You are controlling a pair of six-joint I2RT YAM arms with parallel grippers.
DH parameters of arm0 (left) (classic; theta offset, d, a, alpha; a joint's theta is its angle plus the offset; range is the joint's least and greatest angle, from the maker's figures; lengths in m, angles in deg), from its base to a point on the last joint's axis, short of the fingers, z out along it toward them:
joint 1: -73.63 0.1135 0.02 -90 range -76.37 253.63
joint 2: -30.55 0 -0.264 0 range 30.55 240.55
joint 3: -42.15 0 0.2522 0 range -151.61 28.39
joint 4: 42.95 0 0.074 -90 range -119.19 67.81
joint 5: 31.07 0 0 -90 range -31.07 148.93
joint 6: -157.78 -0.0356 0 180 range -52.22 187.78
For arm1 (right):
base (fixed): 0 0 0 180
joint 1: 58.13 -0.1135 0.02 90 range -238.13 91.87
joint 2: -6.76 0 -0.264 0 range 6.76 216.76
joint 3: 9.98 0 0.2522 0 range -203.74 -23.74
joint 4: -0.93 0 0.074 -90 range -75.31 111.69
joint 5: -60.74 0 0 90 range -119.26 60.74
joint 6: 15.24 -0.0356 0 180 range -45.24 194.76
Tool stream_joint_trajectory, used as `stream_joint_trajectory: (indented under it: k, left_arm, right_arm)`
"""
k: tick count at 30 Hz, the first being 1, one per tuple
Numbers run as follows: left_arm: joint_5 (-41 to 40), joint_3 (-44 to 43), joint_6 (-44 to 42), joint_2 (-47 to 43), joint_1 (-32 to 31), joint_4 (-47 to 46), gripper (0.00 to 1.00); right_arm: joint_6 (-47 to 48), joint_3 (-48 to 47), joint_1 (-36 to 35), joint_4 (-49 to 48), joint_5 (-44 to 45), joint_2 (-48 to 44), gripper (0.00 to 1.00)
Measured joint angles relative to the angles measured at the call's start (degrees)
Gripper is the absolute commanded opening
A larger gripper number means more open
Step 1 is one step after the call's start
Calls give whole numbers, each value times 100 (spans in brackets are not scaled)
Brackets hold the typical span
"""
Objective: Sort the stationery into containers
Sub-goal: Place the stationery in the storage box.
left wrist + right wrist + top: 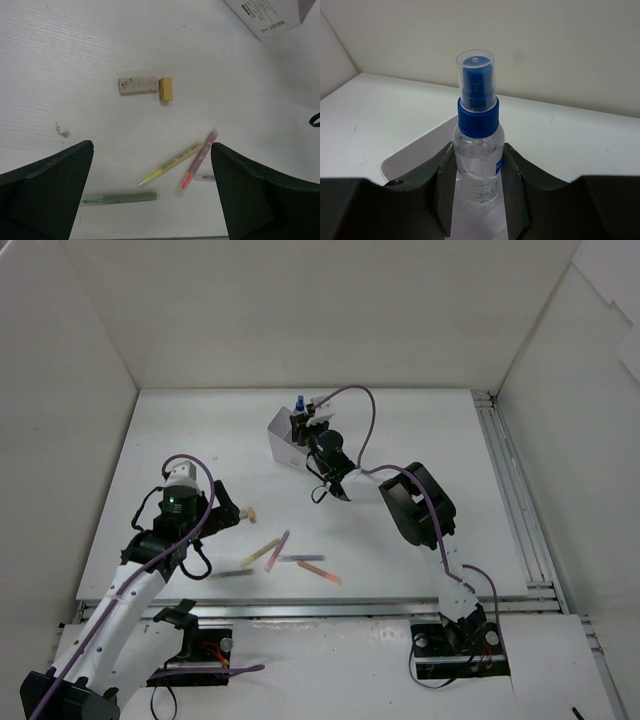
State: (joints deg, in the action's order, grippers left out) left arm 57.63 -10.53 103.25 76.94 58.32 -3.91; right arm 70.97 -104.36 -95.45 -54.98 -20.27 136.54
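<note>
Right end effector (479,172) clamped on bottle (477,112), upright over box (283,437), 12 o'clock of counter (440,450). Likely best: lower straight, hold bottle vertical, clear rim, release low. Left end effector (152,192) spread wide above eraser (138,85); pens (172,164) toward 6 o'clock.

The bottle (479,150) was clear, glossy plastic with a ribbed blue collar and a transparent cap. The table (75,50) was matt white and finely ridged. The pale eraser (138,85) was dull and smudged, possibly rubber. The yellow pen (172,162) had a smooth plastic barrel.
</note>
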Motion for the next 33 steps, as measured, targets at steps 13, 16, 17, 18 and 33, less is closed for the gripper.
stream_joint_trajectory:
  k: [13, 16, 17, 18, 33]
  left_arm:
    - [-7, 0, -44, -42, 0, -15, 100]
    - [-9, 0, -55, -42, 0, -17, 100]
    - [-7, 0, -61, -42, 0, -20, 100]
    - [-7, 0, -66, -42, 0, -22, 100]
    - [-9, 0, -90, 7, 0, -26, 100]
  right_arm:
    - [-46, -817, -90, -94, -232, -33, 8]
    - [-4, -837, -138, -122, -251, -33, 8]
    - [-2, -837, -140, -109, -254, -28, 8]
    - [-4, -841, -142, -109, -254, -22, 8]
    - [-70, -872, -184, -83, 87, 378, 18]
